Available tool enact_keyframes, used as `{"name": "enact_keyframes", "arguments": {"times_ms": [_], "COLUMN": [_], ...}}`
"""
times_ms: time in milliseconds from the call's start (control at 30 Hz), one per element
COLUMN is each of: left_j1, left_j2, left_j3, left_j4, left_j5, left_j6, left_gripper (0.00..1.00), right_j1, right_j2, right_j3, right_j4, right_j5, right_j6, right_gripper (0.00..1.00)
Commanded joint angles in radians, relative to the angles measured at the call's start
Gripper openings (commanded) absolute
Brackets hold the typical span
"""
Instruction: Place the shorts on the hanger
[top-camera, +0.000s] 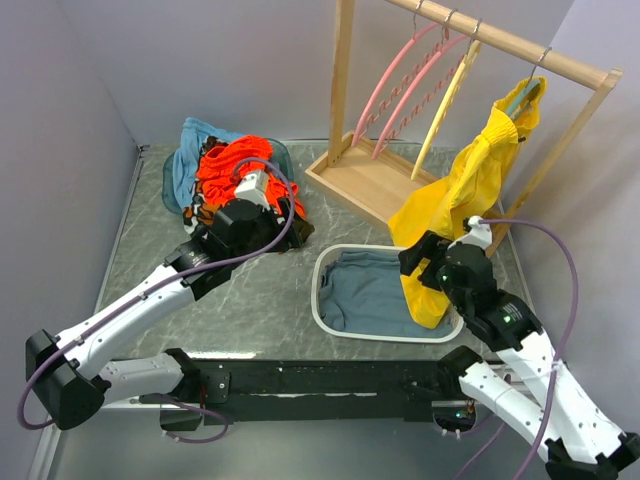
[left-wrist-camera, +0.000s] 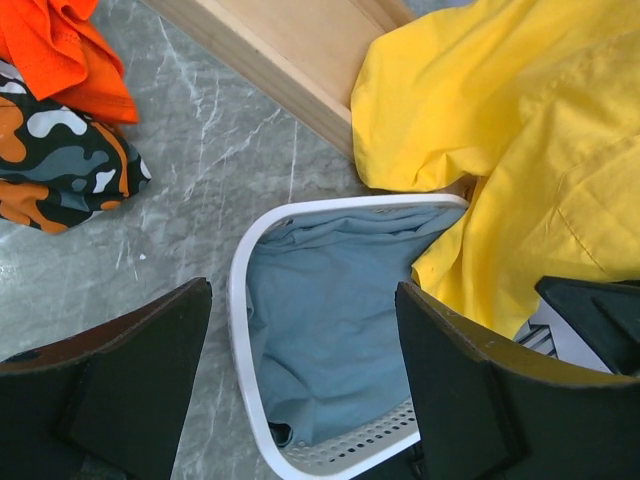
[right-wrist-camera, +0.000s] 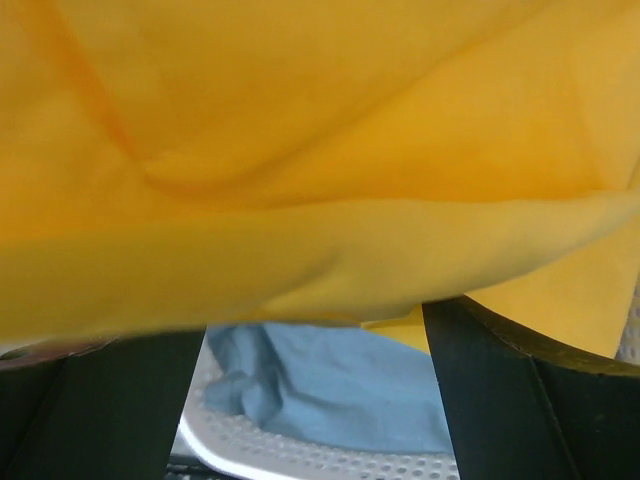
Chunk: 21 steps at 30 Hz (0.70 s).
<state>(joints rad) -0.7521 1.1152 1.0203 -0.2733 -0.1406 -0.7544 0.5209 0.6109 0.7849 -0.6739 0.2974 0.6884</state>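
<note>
The bright yellow shorts (top-camera: 455, 190) hang from the teal hanger (top-camera: 522, 97) at the right end of the wooden rack. Their lower end drapes down over the right edge of the white basket (top-camera: 322, 300). My right gripper (top-camera: 415, 262) sits at that low end of the shorts (right-wrist-camera: 320, 150). It is open (right-wrist-camera: 320, 335), the fabric lies across the tops of its fingers, and it pinches nothing. My left gripper (top-camera: 285, 232) hovers left of the basket, open (left-wrist-camera: 302, 300) and empty, facing the basket rim (left-wrist-camera: 238, 290) and the shorts (left-wrist-camera: 520, 130).
A blue-grey cloth (top-camera: 365, 290) lies in the basket. Two pink hangers (top-camera: 400, 80) and a yellow hanger (top-camera: 445, 100) hang on the rack, whose wooden base (top-camera: 365, 180) rests on the table. An orange-red garment (top-camera: 235, 165) and a camouflage cloth (left-wrist-camera: 60, 160) lie piled at the back left.
</note>
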Motion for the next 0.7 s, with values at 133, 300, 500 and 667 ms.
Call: {"name": "enact_keyframes", "arguments": {"times_ms": [133,300,500,667], "left_j1": [0.003,0.004,0.014,0.025], "left_j2": [0.000,0.005,-0.008,-0.017], "left_j3": [-0.017,-0.017,-0.023,-0.026], "left_j4": [0.059,0.065,0.063,0.066], "left_j5": [0.015,0.027,0.027,0.033], "left_j6": [-0.019,-0.020,-0.014,-0.016], "left_gripper": [0.80,0.80,0.80,0.79], "right_j1": [0.044,0.042,0.033,0.021], "right_j2": [0.061,0.199,0.283,0.331], "right_j3": [0.059,0.097,0.034,0.036], "right_j4": [-0.154,-0.282,-0.242,-0.159], "right_j5": [0.282,0.365,0.338,0.258], "right_j6": [0.089,0.135,0.132,0.071], "right_gripper": [0.96,0.99,0.98,0.67]}}
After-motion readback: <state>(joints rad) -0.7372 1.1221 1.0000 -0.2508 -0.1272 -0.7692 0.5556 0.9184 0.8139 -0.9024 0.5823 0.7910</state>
